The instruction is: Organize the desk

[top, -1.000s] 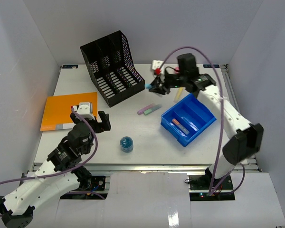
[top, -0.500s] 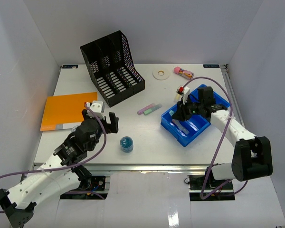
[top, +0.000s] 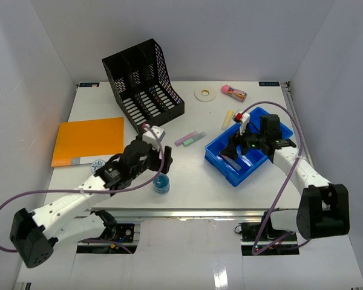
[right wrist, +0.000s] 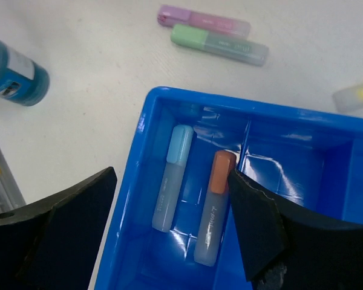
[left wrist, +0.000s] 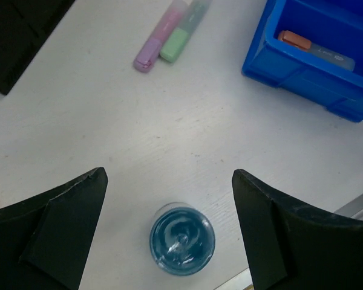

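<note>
The white desk (top: 103, 109) holds a blue bin (top: 254, 138) at the right. A light-blue highlighter (right wrist: 169, 193) and an orange one (right wrist: 213, 211) lie in the bin's (right wrist: 139, 130) near compartment. My right gripper (top: 233, 150) hangs open just over them, jaws on either side (right wrist: 171, 174), gripping nothing. A purple and a green highlighter (top: 189, 139) lie side by side mid-desk. A small blue jar (top: 161, 183) stands near the front edge. My left gripper (top: 160, 160) hovers open above the jar (left wrist: 182, 239), fingers wide apart (left wrist: 168, 178).
A black file rack (top: 142, 84) stands at the back left, and an orange folder (top: 88, 140) lies flat on the left. A tape roll (top: 204, 93), a pink item (top: 233, 92) and a yellow highlighter (top: 228, 116) lie at the back. Grey walls enclose the desk.
My right gripper came from the back of the desk to over the blue bin and opened. My left arm swung right from beside the folder to above the blue jar.
</note>
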